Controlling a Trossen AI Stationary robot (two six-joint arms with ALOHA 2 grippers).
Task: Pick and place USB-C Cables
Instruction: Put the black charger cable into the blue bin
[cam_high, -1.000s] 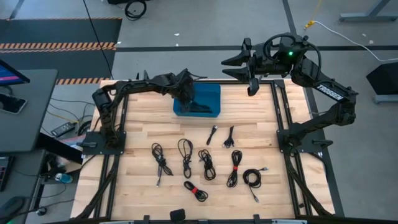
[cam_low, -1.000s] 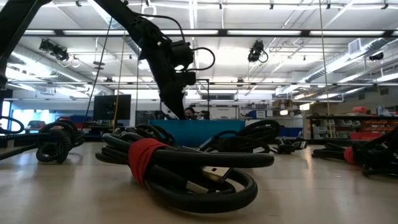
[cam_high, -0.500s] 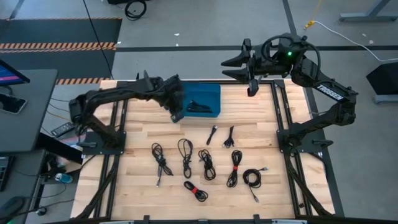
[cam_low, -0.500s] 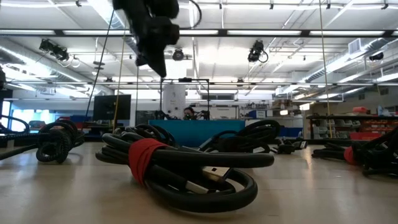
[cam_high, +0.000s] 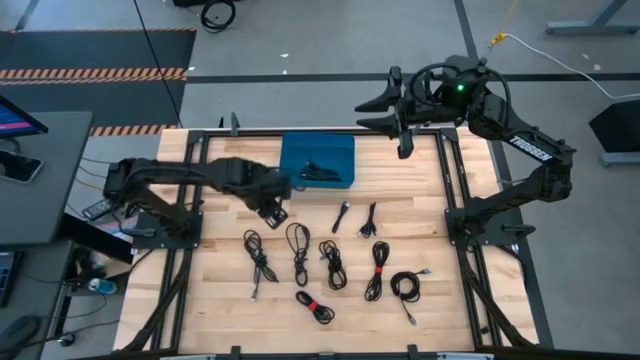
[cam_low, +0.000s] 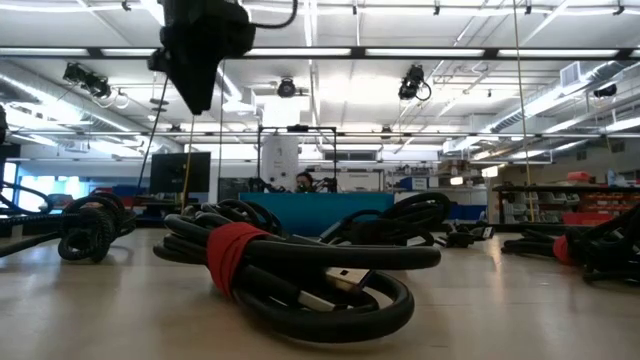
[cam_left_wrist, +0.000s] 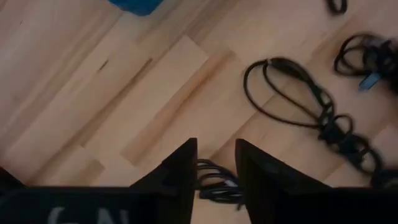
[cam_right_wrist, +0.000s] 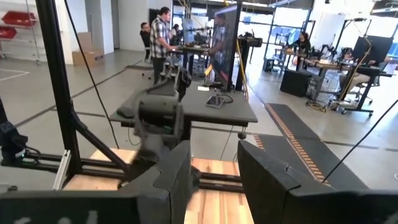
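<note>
The left gripper (cam_high: 278, 212) hangs above the worktop (cam_high: 220, 300), just short of the blue bin (cam_high: 317, 160) and over bare wood near the leftmost cable (cam_high: 257, 258). Its fingers (cam_left_wrist: 180, 168) stand a little apart with nothing between them; the wrist view looks down past them at a looped cable (cam_left_wrist: 311, 109) lying flat on the planks. From table height the gripper (cam_low: 197, 95) shows high up, well clear of the surface.

Moving along: the bin sits at the worktop's far edge, and one black cable (cam_high: 318, 171) lies inside it. In front of it, toward the near edge, the other cables are spread out on the wood, each apart from the next: a long loop (cam_high: 298, 248), a coil with a red tie (cam_high: 314, 306) nearest the near edge, a folded bundle (cam_high: 332, 263), two short ones (cam_high: 342, 215) and (cam_high: 370, 217) closer to the bin, another with a red tie (cam_high: 377, 270), and a round coil (cam_high: 405, 287) farthest right. The low view has the red-tied coil (cam_low: 290, 265) right up front.

The right gripper (cam_high: 382, 108) waits past the far edge, right of the bin, off the wood. Its fingers (cam_right_wrist: 267, 171) are apart, empty, pointing out at the room, where people stand by desks.
</note>
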